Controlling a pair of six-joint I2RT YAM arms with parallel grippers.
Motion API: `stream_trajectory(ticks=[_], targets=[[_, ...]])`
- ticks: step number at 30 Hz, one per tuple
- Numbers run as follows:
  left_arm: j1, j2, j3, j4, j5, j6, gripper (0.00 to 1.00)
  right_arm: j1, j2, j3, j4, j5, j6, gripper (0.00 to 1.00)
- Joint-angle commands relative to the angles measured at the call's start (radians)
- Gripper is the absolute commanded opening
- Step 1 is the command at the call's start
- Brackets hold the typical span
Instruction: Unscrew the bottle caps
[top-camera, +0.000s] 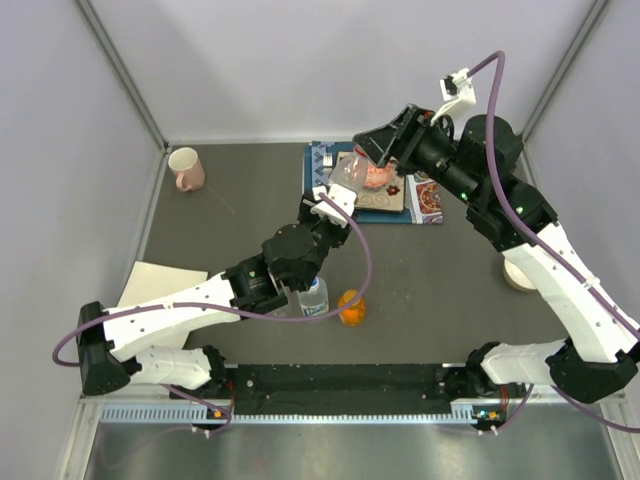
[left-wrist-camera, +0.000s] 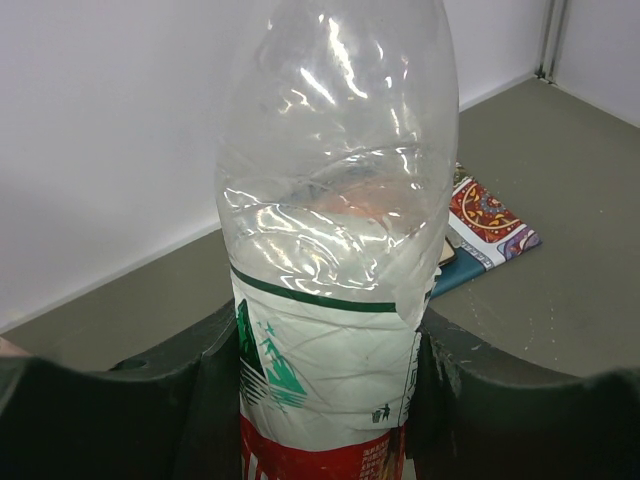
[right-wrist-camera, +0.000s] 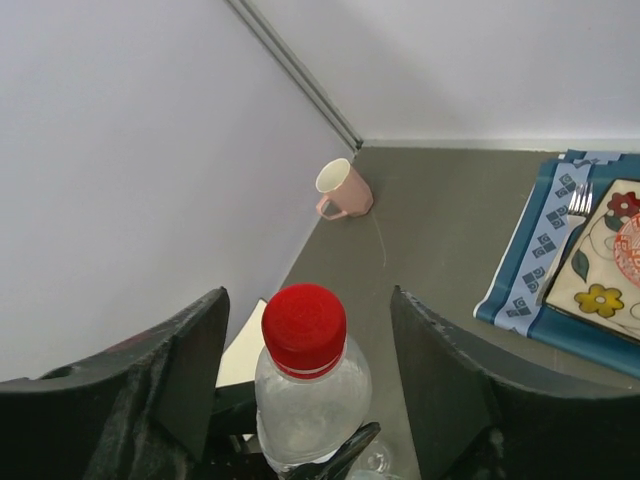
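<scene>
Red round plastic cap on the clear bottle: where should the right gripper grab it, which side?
Grip the red round plastic cap on its side wall, coming in side-on across its axis, a finger on each flank: the right gripper straddles it, open.

The top view looks down from above and behind the arm bases, far enough back to take in the whole table. The left wrist view peers out between the left fingers, facing the bottle so closely that it fills the frame. The right wrist view looks down past the right fingers onto the cap just below. Both wrist views share that bottle; all three show the mat.
</scene>
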Motion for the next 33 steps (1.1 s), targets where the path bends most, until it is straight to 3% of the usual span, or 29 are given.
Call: stream_trajectory(ticks=[1, 20, 26, 29, 33], targets=[[-0.007, -0.018, -0.006, 0.047, 0.006, -0.012, 0.45, 0.01, -0.004, 0.017, 0.041, -0.017, -0.009, 0.61], [-0.007, -0.023, -0.009, 0.042, 0.012, -0.025, 0.45, 0.01, -0.013, -0.028, 0.049, -0.046, -0.009, 0.41], [-0.007, -0.031, -0.009, 0.042, 0.017, -0.025, 0.45, 0.01, -0.024, -0.047, 0.049, -0.052, -0.011, 0.23], [-0.009, -0.035, -0.012, 0.039, 0.027, -0.03, 0.45, 0.009, -0.038, -0.061, 0.05, -0.04, -0.015, 0.01], [-0.007, -0.064, -0.023, 0.035, 0.131, -0.042, 0.45, 0.01, -0.056, -0.058, 0.049, -0.063, -0.064, 0.0]])
